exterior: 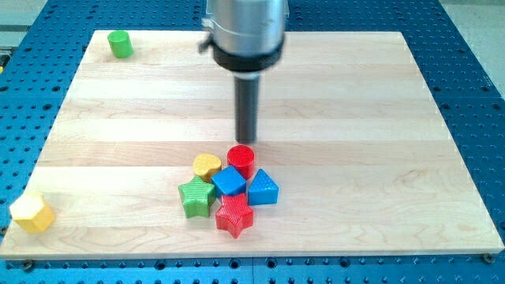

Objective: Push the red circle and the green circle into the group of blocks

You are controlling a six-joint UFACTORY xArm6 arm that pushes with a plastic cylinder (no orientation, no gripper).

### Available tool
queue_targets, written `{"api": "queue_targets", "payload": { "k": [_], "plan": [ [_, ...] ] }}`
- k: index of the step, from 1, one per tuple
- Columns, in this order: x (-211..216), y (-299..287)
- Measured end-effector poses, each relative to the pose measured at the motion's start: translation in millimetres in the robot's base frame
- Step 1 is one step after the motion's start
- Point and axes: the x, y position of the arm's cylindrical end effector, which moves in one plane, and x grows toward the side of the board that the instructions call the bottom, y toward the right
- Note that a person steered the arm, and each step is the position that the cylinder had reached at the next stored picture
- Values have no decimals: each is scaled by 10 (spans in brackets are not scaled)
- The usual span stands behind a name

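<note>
The red circle [241, 160] stands at the top of a group of blocks low in the middle of the board, touching a blue cube [229, 181]. The group also holds a yellow heart [207, 166], a green star [196, 196], a red star [234, 214] and a blue triangle [263, 188]. The green circle [120, 43] stands alone near the board's top left corner. My tip [247, 140] is just above the red circle, very close to it.
A yellow hexagon [32, 211] sits at the board's bottom left edge. The wooden board [379, 142] lies on a blue perforated table. The arm's grey housing [245, 31] hangs over the top middle.
</note>
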Motion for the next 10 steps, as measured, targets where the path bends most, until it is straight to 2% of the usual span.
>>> {"api": "queue_targets", "payload": {
  "k": [2, 3, 4, 5, 7, 8, 9, 10],
  "plan": [
    [-960, -2178],
    [-1514, -2750],
    [-2008, -2458],
    [-2006, -1772],
    [-843, -150],
    [-605, 375],
    [-981, 7],
    [-1154, 493]
  ]
}}
